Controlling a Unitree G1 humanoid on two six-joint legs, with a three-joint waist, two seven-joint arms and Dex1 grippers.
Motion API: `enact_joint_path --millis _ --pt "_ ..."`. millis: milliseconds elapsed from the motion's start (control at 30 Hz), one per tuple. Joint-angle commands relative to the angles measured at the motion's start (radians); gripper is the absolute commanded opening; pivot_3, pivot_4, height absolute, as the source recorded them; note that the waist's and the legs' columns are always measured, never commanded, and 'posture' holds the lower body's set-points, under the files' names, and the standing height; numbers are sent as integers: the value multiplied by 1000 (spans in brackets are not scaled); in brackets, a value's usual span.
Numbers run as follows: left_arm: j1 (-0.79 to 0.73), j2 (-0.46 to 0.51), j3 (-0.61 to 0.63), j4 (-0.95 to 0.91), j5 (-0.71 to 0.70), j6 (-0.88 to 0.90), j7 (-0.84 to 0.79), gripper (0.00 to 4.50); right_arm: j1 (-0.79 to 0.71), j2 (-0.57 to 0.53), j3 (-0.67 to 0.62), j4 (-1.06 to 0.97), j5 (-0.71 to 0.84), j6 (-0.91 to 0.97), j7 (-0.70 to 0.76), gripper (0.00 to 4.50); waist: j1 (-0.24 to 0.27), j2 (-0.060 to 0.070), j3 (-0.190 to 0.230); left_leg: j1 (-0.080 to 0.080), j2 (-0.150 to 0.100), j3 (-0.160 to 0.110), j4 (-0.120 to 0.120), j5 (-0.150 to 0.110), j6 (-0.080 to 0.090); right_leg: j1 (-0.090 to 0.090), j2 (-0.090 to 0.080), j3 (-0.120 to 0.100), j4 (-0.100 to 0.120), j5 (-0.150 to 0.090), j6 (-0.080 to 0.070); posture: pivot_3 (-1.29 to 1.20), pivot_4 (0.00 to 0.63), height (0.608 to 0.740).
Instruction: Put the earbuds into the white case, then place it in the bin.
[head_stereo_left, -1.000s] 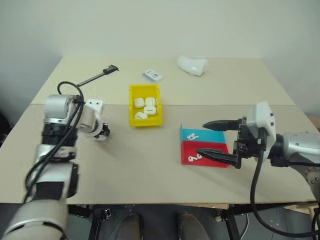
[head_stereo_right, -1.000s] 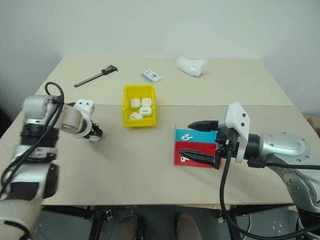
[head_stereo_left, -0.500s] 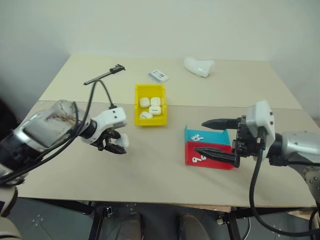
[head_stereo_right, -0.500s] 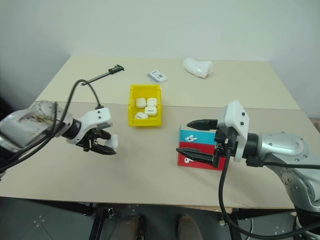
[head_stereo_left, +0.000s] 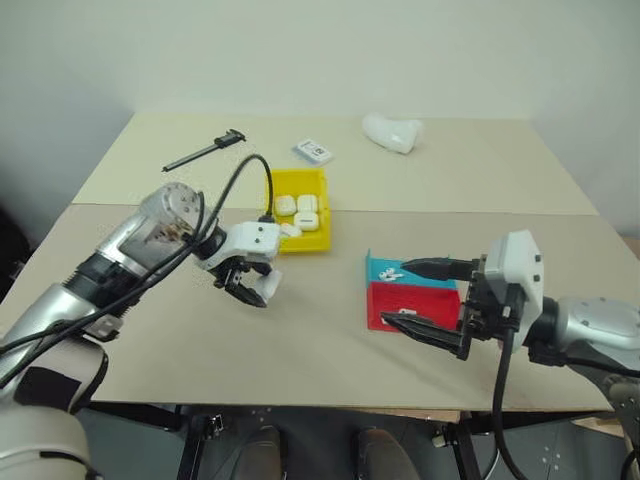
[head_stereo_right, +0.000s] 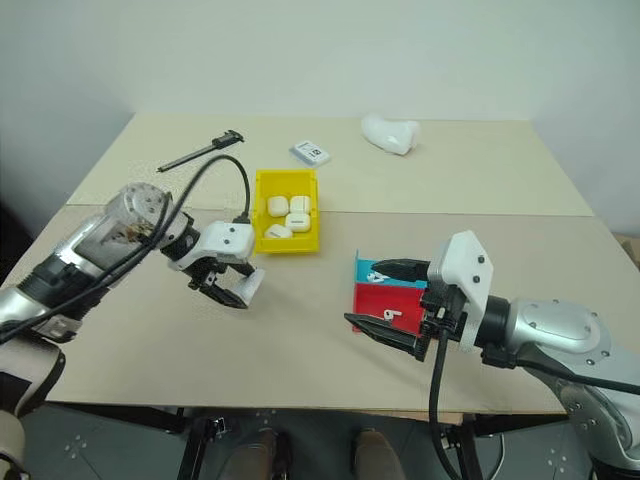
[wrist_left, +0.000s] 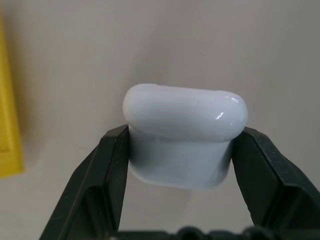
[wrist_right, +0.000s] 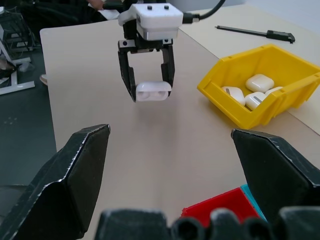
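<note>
My left gripper (head_stereo_left: 250, 287) points down just over the table, shut on the white case (head_stereo_left: 264, 290), whose lid looks open (wrist_left: 185, 135). It hangs a short way in front of the yellow bin (head_stereo_left: 322, 213), which holds several white cases. Tiny white earbuds (head_stereo_left: 393, 272) lie in the blue tray (head_stereo_left: 440, 280), and another earbud (head_stereo_right: 392, 313) lies in the red tray (head_stereo_left: 435, 305). My right gripper (head_stereo_left: 404, 295) is wide open and nearly level, one finger over each tray, nothing between them. The right wrist view looks across at the left gripper (wrist_right: 150, 92) and the bin (wrist_right: 220, 92).
At the far side of the table lie a black caliper (head_stereo_left: 205, 148), a small white card (head_stereo_left: 313, 151) and a lumpy white object (head_stereo_left: 392, 131). A seam runs across the table behind the bin. Bare tabletop lies between the two grippers.
My left gripper has carried the white case rightward toward the table's middle and rolled its wrist so it now points down. The right gripper has drawn back slightly, still open.
</note>
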Motion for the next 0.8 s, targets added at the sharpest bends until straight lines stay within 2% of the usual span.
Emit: enact_joint_path --millis 33,333,500,800 --pt "-46 -12 -23 -24 109 53 -52 2781 7 -2 -38 -37 27 -14 -13 4500 0 0 0 0 0 0 0 0 0 0 0 0 0 0 0 0 150 740" --pt "33 -25 43 -131 122 113 -69 2781 13 5 -27 -37 22 -23 -17 4500 -3 0 0 0 1 -3 0 0 0 0 0 1 0 0 0 0 150 740" --pt "92 -7 63 -179 133 155 -53 4390 8 4 -21 -30 15 -27 -9 4500 -5 0 0 0 1 -4 0 0 0 0 0 1 1 0 0 0 150 740" --pt "114 15 108 -208 135 153 -67 4452 -5 8 -5 -13 2 -38 11 4500 -3 0 0 0 1 -4 0 0 0 0 0 0 1 0 0 0 150 740"
